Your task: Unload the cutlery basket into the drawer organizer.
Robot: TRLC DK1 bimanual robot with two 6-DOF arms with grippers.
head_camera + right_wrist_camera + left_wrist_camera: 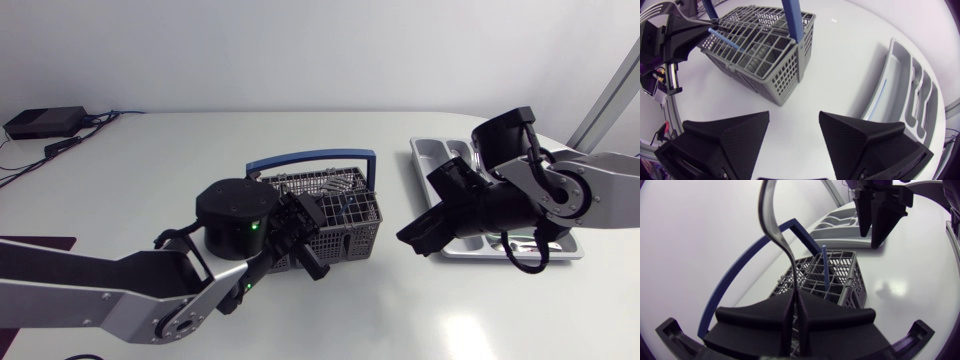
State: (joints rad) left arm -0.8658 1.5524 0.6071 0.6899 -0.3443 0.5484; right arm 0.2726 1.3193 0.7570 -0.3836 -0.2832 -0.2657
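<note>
Cutlery basket point(348, 212), grey mesh with a blue handle point(310, 158) arching over it, stands upright in the middle of the white table point(150, 190).

Nearest in the left wrist view, the left gripper point(795, 300) is clenched on a silver piece of cutlery point(771, 220). Both wedge fingers press flat against its sides. The curved metal shaft rises from between them towards the camera, and its lower end is hidden by the fingers. From the head view this gripper sits over the near left side of the basket, and a small green light glows on the arm's black wrist joint.

Just ahead of the fingers lie the basket's open compartments. A blue stick point(825, 265) stands tilted in one of them.

Farther on, the right gripper point(794, 119) hangs over bare table between the basket and the drawer organizer point(428, 152). Its fingers are spread wide and hold nothing.

The organizer, a grey tray, lies flat to the right of the basket and apart from it. A pale blue stick point(881, 95) lies in the long compartment nearest the basket.

Past the basket, a tiny dark mark point(832, 20) on the table is too small to read. A black box point(45, 122) with cables sits at the far left corner.
</note>
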